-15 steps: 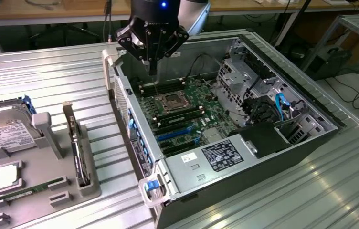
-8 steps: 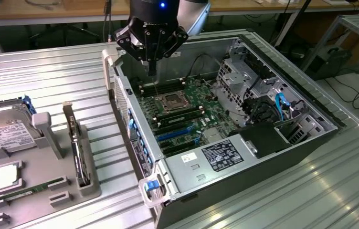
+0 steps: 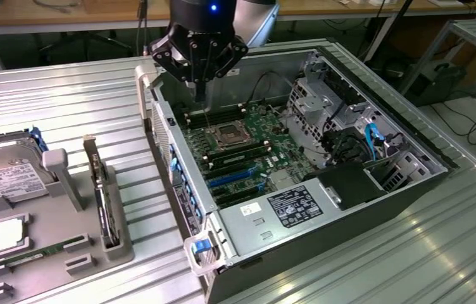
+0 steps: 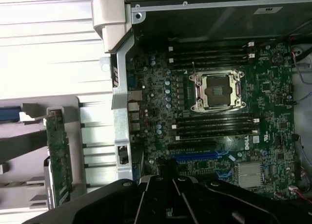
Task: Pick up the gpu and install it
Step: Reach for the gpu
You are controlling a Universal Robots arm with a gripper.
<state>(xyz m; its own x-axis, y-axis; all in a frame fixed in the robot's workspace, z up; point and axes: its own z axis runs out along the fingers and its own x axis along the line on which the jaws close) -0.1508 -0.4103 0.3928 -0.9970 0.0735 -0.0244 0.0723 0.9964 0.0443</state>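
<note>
The gpu (image 3: pixel 103 193) stands on edge in a slot of the grey fixture (image 3: pixel 52 240) at the exterior view's left, its silver bracket at the far end. In the wrist view the gpu (image 4: pixel 59 158) is a thin greenish board seen edge-on beside the case wall. My gripper (image 3: pixel 197 94) hangs over the far part of the open computer case (image 3: pixel 247 221), above the motherboard (image 3: pixel 242 149) near the CPU socket (image 4: pixel 217 90). Its fingers meet in a narrow tip with nothing between them. The gripper (image 4: pixel 170 202) is well apart from the gpu. Blue expansion slots (image 4: pixel 195 156) lie open on the board.
A silver hard drive (image 3: pixel 6 174) with a white label, a CPU chip (image 3: pixel 6 233) and a slim memory stick (image 3: pixel 43 253) sit in the fixture. The case holds a power supply (image 3: pixel 293 206), drive cage (image 3: pixel 326 101) and blue cables (image 3: pixel 373 139). Ribbed metal table (image 3: pixel 78 101) all around.
</note>
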